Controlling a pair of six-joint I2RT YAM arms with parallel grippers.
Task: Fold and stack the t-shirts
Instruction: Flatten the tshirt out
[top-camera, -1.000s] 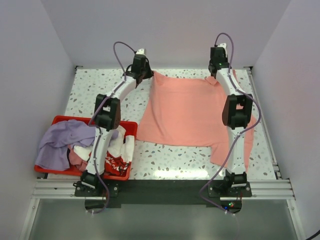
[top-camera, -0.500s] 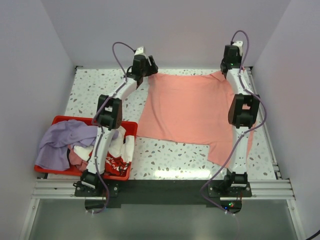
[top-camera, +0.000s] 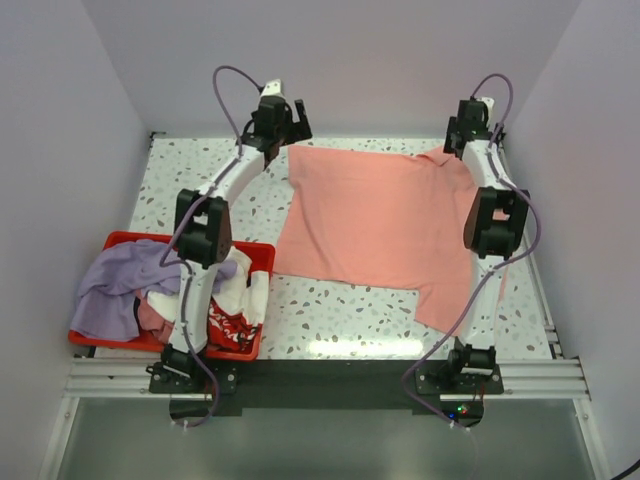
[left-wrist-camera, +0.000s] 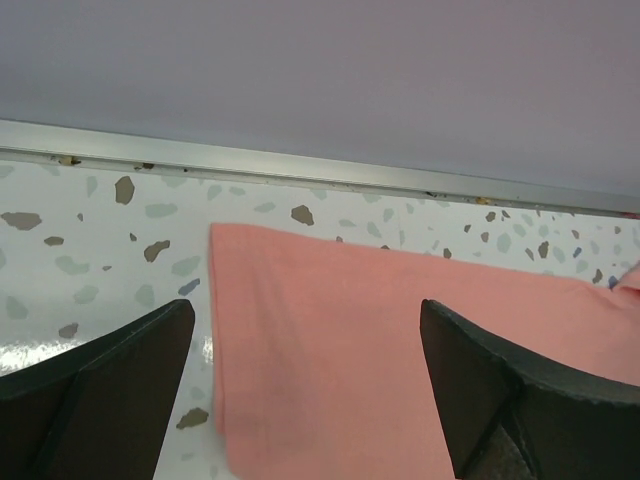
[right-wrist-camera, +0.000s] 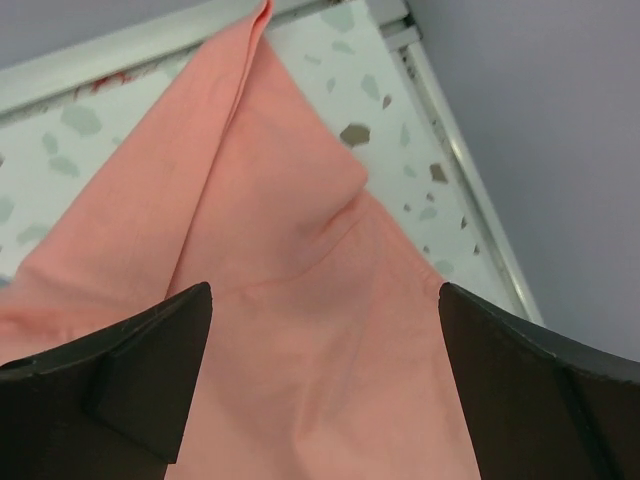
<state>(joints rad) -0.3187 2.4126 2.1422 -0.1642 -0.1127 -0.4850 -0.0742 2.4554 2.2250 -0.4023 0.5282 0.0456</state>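
Two grippers, both splayed wide, holding nothing. Your left gripper (left-wrist-camera: 305, 350) hangs over far-left corner of salmon-pink t-shirt (top-camera: 375, 225); your right gripper (right-wrist-camera: 325, 340) over far-right corner, where cloth lies doubled. Shirt spread flat on table (top-camera: 200, 170), likely laid out so you can fold it. Lavender tee (top-camera: 115, 285) and white printed tee (top-camera: 235, 300) heaped in red crate (top-camera: 262, 250), not yet folded.
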